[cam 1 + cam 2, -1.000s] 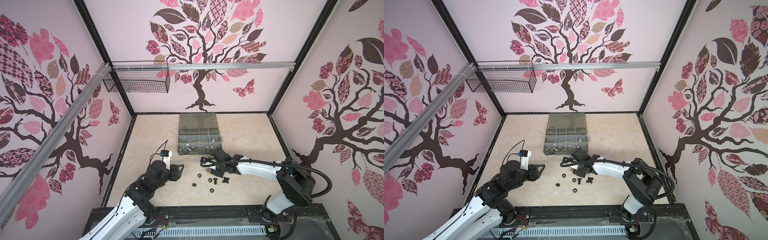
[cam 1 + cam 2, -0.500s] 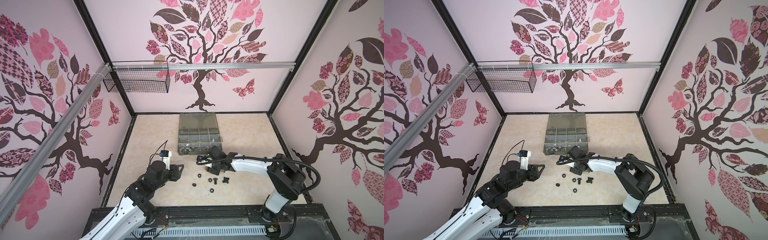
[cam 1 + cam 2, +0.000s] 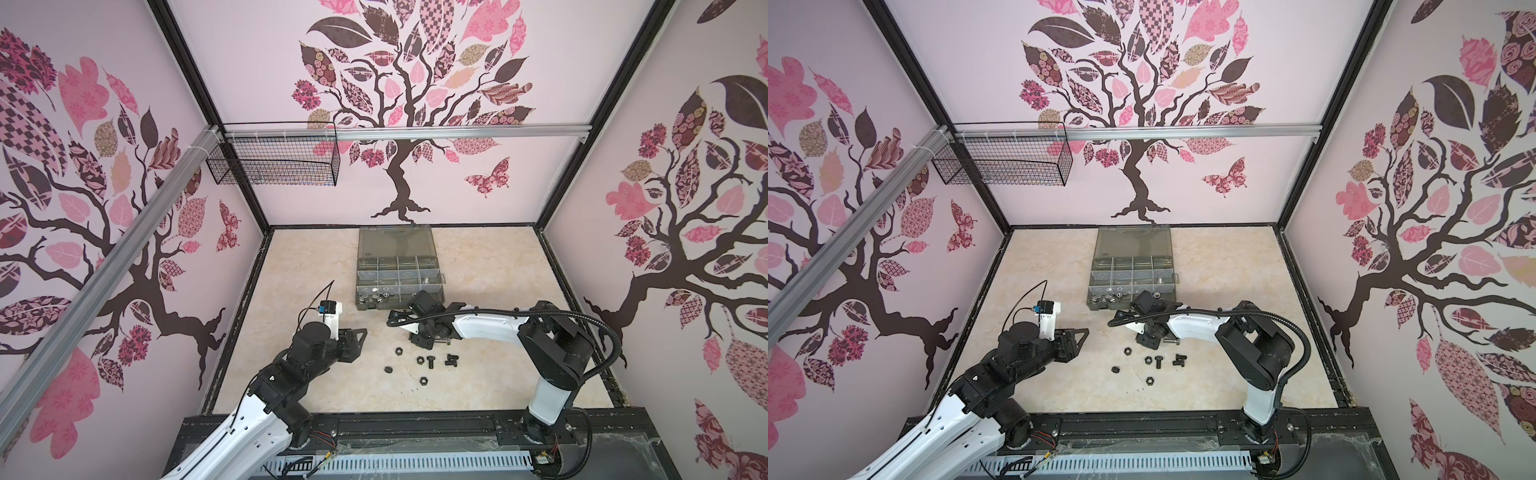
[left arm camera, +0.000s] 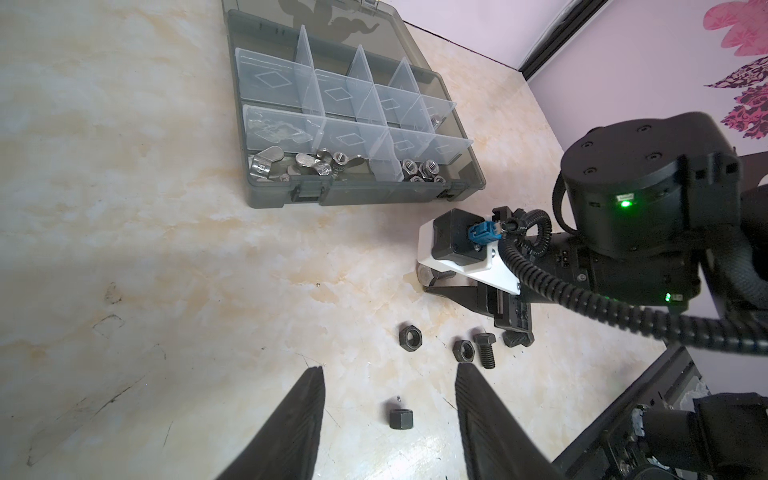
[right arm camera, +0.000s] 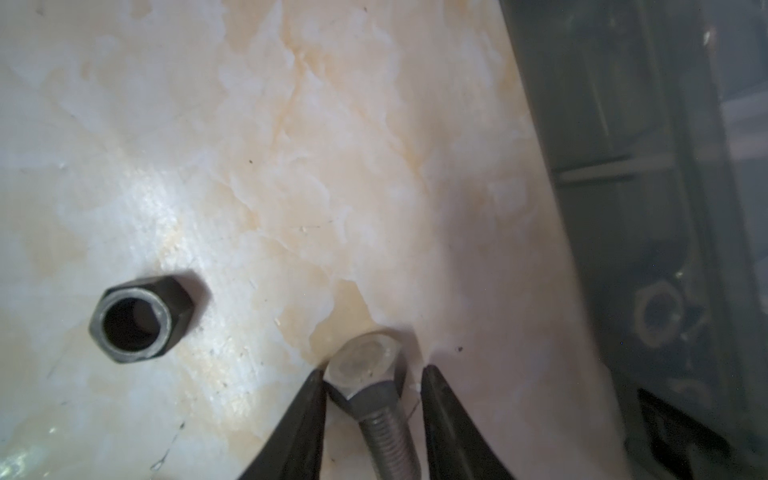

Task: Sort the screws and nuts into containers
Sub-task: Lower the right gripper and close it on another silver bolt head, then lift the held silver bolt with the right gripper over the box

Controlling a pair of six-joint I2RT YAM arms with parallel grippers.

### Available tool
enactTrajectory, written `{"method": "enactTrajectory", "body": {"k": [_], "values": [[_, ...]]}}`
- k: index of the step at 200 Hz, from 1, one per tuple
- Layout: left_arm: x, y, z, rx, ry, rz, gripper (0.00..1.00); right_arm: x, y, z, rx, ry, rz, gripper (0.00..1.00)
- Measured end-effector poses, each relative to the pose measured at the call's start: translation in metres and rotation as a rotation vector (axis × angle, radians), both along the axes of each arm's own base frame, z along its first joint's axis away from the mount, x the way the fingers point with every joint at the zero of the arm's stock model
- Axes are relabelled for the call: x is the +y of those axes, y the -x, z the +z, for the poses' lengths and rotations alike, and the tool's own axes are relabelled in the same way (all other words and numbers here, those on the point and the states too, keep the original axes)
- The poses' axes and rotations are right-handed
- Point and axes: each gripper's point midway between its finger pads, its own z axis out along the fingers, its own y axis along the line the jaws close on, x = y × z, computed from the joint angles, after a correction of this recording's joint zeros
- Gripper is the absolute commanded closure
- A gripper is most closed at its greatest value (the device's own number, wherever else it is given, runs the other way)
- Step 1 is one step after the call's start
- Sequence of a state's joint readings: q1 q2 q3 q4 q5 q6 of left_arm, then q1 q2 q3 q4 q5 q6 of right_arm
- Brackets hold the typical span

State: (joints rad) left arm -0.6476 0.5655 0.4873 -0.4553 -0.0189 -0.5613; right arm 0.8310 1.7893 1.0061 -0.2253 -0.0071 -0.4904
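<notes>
My right gripper point(image 5: 374, 370) is low on the table just in front of the organiser case point(image 3: 399, 306), its jaws straddling the head of a silver screw point(image 5: 388, 436). One finger touches the head; a small gap shows at the other. My left gripper point(image 4: 390, 369) stands open high above the table, with nothing between its fingers. Black nuts point(image 3: 398, 351) and black screws point(image 3: 431, 362) lie loose in front of the right gripper point(image 3: 422, 340). In the case's front compartments lie silver wing nuts point(image 4: 307, 164) and silver hex nuts point(image 4: 422, 170).
The case's lid point(image 3: 395, 243) lies flat open behind the compartments. A black wire basket point(image 3: 274, 164) hangs on the back left wall. The right arm's cable loop point(image 3: 598, 328) arcs near the right wall. Bare table stretches left of the case.
The right arm's elbow has swung left and its jaws have narrowed round the silver screw. The left arm has not moved.
</notes>
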Motion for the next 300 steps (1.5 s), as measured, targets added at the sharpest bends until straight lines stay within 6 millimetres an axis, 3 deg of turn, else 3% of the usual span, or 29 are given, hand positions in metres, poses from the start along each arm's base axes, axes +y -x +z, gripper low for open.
{"method": "enactTrajectory", "body": {"k": [111,218,262,300], "values": [[-0.001,-0.003,-0.007,0.016,-0.022,-0.002,0.46,-0.006,-0.003,-0.002,0.049,-0.035,-0.059,0.61],[-0.003,-0.003,-0.008,0.021,-0.023,-0.005,0.46,-0.006,0.004,-0.004,0.089,-0.066,-0.059,0.83],[-0.003,-0.003,-0.008,0.021,-0.022,-0.005,0.46,-0.008,0.004,-0.002,0.094,-0.072,-0.070,0.85],[-0.003,-0.004,-0.008,0.019,-0.022,-0.005,0.46,-0.028,0.002,0.011,0.121,-0.106,-0.138,0.85]]}}
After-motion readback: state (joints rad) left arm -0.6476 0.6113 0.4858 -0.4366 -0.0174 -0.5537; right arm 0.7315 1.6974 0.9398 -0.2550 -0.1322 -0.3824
